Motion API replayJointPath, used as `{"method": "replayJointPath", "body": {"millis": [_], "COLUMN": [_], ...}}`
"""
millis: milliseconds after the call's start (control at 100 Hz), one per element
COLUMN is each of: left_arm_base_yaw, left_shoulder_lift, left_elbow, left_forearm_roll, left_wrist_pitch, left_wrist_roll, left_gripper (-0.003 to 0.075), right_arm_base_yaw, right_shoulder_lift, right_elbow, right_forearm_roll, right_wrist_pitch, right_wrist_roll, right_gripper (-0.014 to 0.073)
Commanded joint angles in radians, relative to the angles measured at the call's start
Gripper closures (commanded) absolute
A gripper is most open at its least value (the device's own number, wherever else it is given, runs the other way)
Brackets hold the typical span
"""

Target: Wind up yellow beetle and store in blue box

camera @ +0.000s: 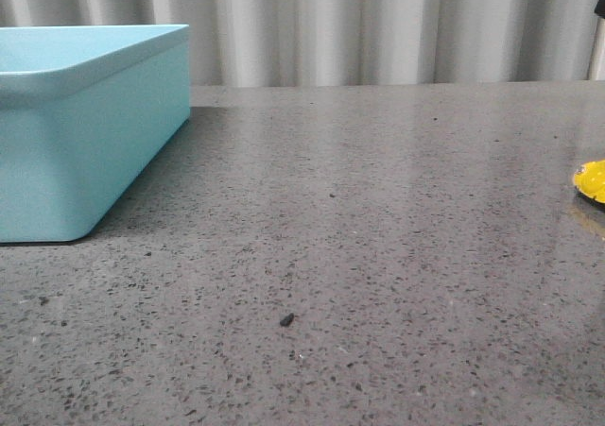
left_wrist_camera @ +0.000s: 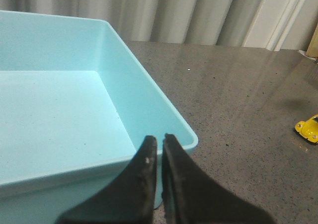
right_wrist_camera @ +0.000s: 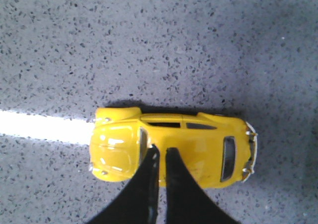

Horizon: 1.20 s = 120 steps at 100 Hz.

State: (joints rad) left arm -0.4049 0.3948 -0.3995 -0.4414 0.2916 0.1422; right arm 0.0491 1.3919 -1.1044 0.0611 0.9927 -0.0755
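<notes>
The yellow beetle [camera: 592, 179] is a small glossy toy car standing on the grey table at the far right edge of the front view, only partly in frame. In the right wrist view it [right_wrist_camera: 198, 144] lies crosswise right under my right gripper [right_wrist_camera: 161, 151], which is shut with its tips over the roof and holds nothing. The blue box [camera: 85, 133] stands at the far left and is empty. My left gripper [left_wrist_camera: 160, 138] is shut and empty, short of the box's near corner [left_wrist_camera: 191, 137]. The beetle [left_wrist_camera: 308, 128] shows far off to the side there. Only a sliver of my right gripper shows in the front view.
The grey speckled table [camera: 359, 256] runs between box and beetle, with a small dark speck [camera: 286, 320] on it. A pale pleated curtain [camera: 378, 25] hangs behind the table's far edge. A bright strip of reflected light [right_wrist_camera: 44, 124] crosses the table beside the beetle.
</notes>
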Motion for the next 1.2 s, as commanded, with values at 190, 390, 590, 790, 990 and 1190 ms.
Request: {"method": "replayJointPath", "body": {"millis": [190,390,590,790,990,1190], "left_arm_base_yaw": [0.0,0.0,0.0,0.0,0.0,0.0], "left_shoulder_lift": [0.014,0.014,0.014,0.014,0.014,0.014], "left_elbow": [-0.039,-0.037,-0.037,-0.037,-0.037,-0.037], "left_forearm_roll": [-0.019,-0.019,-0.019,-0.019,-0.019,-0.019], "left_wrist_pitch": [-0.073,-0.076,-0.076,-0.076,-0.076,-0.076], "left_wrist_roll": [0.002,0.002,0.002,0.002,0.002,0.002], "left_gripper": [0.0741,0.0741,0.0741,0.0741,0.0741,0.0741], "right_arm_base_yaw": [-0.006,-0.006,-0.006,-0.006,-0.006,-0.006], "right_shoulder_lift": [-0.016,-0.007,0.011,0.02,0.022,0.022], "right_elbow": [-0.032,-0.032,-0.015,-0.002,-0.002,-0.002], "right_forearm_roll": [0.001,-0.001,-0.002,-0.003,-0.003,-0.003], "right_wrist_pitch": [-0.047,-0.044,-0.042,-0.026,-0.021,-0.013], "right_wrist_roll": [-0.012,-0.012,-0.012,-0.012,-0.012,-0.012], "right_gripper": [0.0646,0.0646,0.0646,0.0646,0.0646,0.0646]}}
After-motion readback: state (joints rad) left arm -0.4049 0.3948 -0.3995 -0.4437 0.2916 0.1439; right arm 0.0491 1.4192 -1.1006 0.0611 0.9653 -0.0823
